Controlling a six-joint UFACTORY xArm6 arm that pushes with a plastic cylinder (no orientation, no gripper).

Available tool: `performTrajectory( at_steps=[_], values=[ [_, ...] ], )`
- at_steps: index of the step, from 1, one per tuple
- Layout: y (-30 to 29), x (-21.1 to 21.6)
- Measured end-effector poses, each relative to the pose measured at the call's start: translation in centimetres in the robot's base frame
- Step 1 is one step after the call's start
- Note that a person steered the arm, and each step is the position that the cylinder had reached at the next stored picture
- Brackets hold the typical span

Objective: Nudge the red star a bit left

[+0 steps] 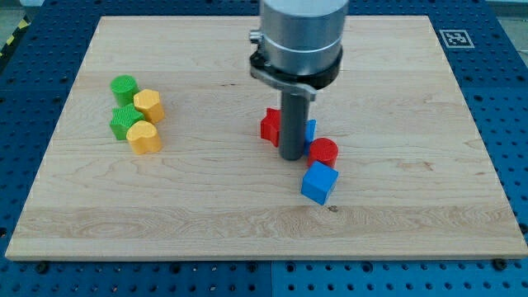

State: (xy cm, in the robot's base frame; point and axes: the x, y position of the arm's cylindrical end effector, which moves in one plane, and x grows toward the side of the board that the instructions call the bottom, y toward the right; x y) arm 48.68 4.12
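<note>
Wooden board (206, 198) carries two green blocks, two yellow, two red, two blue. My tip (291, 157) holds nothing, standing just right of the red star (269, 126), beside the red cylinder (323, 152).

Red star (270, 126): right part hidden behind rod, only left points show. Blue block (310, 129) behind rod: thin sliver visible at rod's right, shape cannot tell. Arm housing (301, 37): cut off by view's top edge. My tip (291, 157): contact with star not discernible. Tabletop (247, 223): middle strip behind housing and rod concealed.
</note>
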Motion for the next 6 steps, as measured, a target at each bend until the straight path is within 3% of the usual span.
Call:
performTrajectory(
  at_steps=[2, 5, 6],
  values=[
    [4.2, -1.6],
    [-0.6, -1.1],
    [0.9, 0.1]
  ],
)
